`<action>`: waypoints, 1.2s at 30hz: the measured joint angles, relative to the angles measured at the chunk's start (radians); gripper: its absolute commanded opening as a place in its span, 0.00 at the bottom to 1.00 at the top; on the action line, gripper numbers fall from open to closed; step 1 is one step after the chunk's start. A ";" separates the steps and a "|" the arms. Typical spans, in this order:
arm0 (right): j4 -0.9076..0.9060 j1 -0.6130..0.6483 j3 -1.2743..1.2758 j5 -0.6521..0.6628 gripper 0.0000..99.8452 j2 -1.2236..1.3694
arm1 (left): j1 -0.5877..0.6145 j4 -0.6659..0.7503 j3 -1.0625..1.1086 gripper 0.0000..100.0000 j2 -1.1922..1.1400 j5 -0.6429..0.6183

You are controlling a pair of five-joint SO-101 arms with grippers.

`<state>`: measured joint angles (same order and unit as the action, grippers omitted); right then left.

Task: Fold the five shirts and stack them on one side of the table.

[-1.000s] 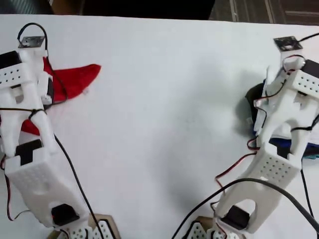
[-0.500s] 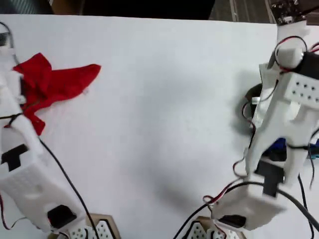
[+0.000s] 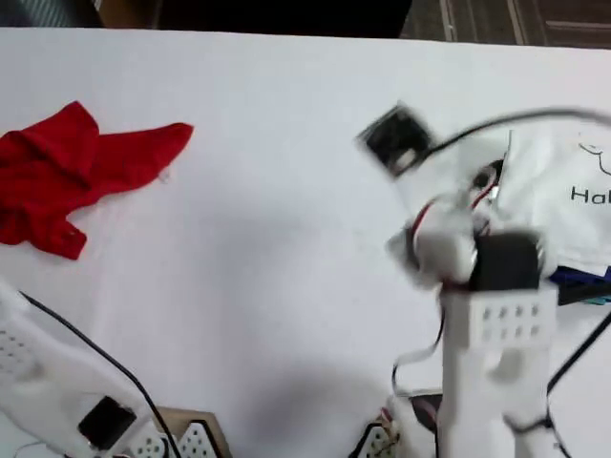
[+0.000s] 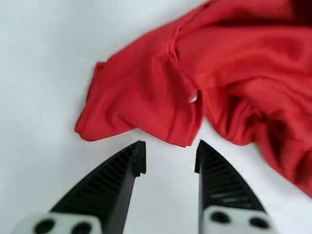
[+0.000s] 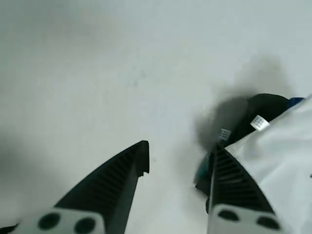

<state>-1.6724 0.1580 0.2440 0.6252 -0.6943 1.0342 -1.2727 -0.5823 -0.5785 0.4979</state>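
Newbie: grippers first, what are they doing? I'm guessing nothing's getting folded right now.

Regular: yep, both are hanging with jaws spread and nothing between them. The left gripper (image 4: 168, 156) is hovering over bare table, with the red shirt (image 4: 219, 73) lying crumpled just past its tips. I'm reading that as lining up for a grab at the near hem. The right gripper (image 5: 178, 156) is pointing down beside the pile on the right side. There a white shirt (image 5: 278, 161) is lying over a black garment (image 5: 263, 109), with a scrap of blue cloth (image 5: 296, 101) peeking out. One jaw is sitting right at the white shirt's edge, and I can't tell if it's touching.

Newbie: so where's the stack going?

Regular: on the right, I'd say, the pile there is looking folded. The red one is sitting alone on the left, well apart from the pile, probably so it's getting room to be spread out.

Newbie: and the surface?

Regular: a plain white table (image 3: 286, 239). I'm guessing cloth is dragging on it rather than sliding. Past the far edge it's going dark, with a bit of floor (image 3: 496, 19) showing.
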 measured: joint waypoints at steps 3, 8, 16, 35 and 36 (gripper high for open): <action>0.055 0.035 0.150 0.003 0.21 -0.106 | 0.037 0.057 0.000 0.21 -0.112 0.005; 0.097 0.043 0.318 0.003 0.21 -0.152 | 0.040 0.100 -0.025 0.20 -0.245 0.008; 0.098 0.043 0.350 0.003 0.21 -0.155 | -0.068 -0.063 -0.218 0.03 -0.328 0.006; 0.255 -0.129 0.353 0.003 0.21 -0.157 | -0.542 -0.496 -0.569 0.03 -0.252 -0.086; 0.264 -0.153 0.353 0.003 0.21 -0.157 | -0.577 -0.496 -0.542 0.03 -0.226 -0.094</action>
<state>-1.4085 0.0046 0.5969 0.6283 -0.8508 0.4572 -1.7683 -1.1239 -0.8040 0.4043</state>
